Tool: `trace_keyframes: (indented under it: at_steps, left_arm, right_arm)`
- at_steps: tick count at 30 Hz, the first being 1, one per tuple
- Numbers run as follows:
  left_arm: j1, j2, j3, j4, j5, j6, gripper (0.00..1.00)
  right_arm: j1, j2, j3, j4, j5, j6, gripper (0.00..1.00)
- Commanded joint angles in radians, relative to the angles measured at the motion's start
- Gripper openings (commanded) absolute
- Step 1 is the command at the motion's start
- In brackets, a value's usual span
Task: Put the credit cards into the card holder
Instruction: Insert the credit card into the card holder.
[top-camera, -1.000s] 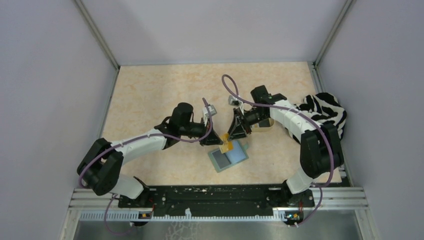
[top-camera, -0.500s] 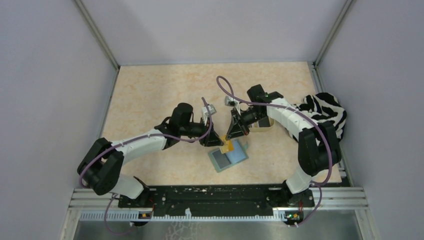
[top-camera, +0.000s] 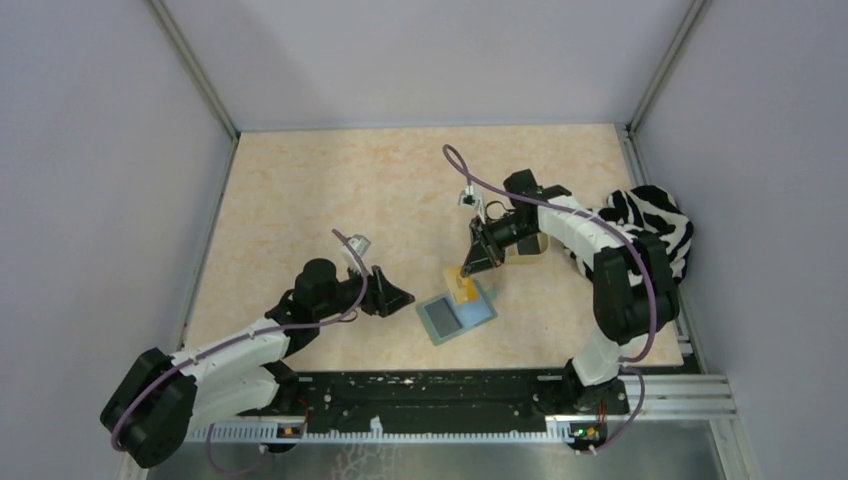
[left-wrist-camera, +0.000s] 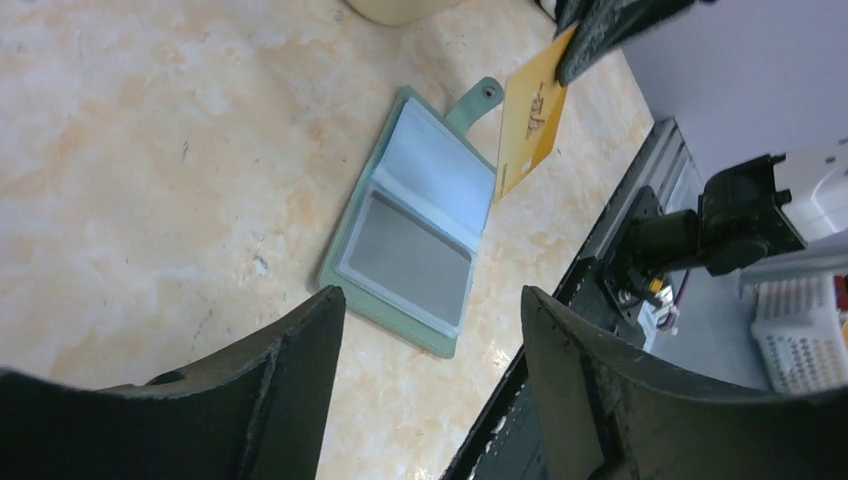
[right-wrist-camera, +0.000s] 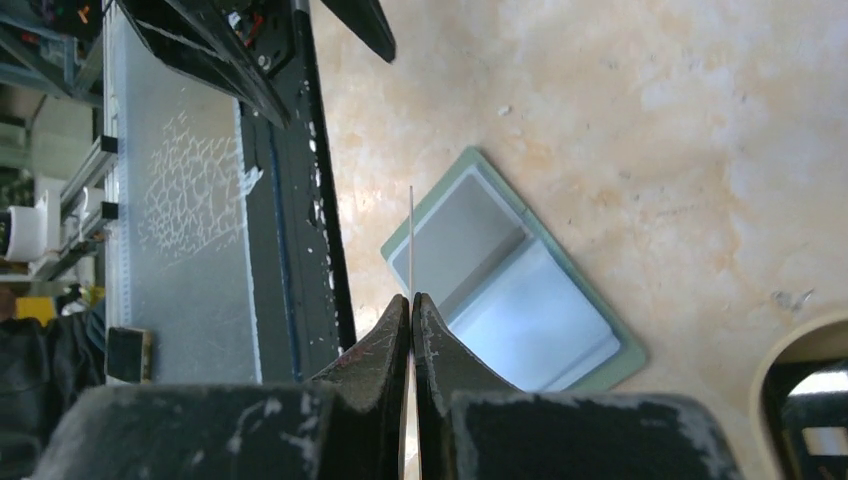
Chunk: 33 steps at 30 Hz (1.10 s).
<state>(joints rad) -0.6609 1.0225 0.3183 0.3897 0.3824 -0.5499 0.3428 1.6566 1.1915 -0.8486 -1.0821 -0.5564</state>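
Nearest the arm bases, one left hand (top-camera: 398, 297) is seen low over the worktop (top-camera: 320, 190), its two fingers (left-wrist-camera: 290, 380) spread well apart with nothing held between them; it is pointed toward the card holder and kept apart from it. Just beyond it, one card holder (top-camera: 457, 313) is laid open and flat on the worktop, with two inner panels shown: a darker grey one on the near-left side and a pale blue one on the far-right side, where a small closing tab is attached. Only one credit card (left-wrist-camera: 530, 125), yellow-gold, is seen; it is held tilted on edge above the far-right end of the card holder, at the pale blue panel, and whether its lower corner touches that panel cannot be told. The card is pinched at its upper end by the right hand (top-camera: 470, 266), whose two fingers are pressed together on it. Behind that hand, one tan tray (top-camera: 530, 250) is partly hidden by the right arm. Farthest to the right, one black-and-white striped cloth (top-camera: 655, 225) is bunched at the worktop's edge.
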Motion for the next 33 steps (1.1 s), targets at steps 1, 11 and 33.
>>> trace_keyframes:
  at_steps: [1,11,33]
  left_arm:
    - [0.003,-0.04,-0.111,0.202,-0.078,-0.227,0.69]
    - [-0.015,0.104,-0.16,0.506,0.085,-0.371,0.31]
    - [-0.224,0.457,-0.031,0.456,-0.067,-0.297,0.16]
  right_arm:
    - [-0.008,0.001,-0.084,0.128,0.08,0.116,0.0]
    - [-0.007,0.1,-0.122,0.184,0.106,0.21,0.0]
    - [-0.052,0.085,-0.135,0.194,0.067,0.23,0.0]
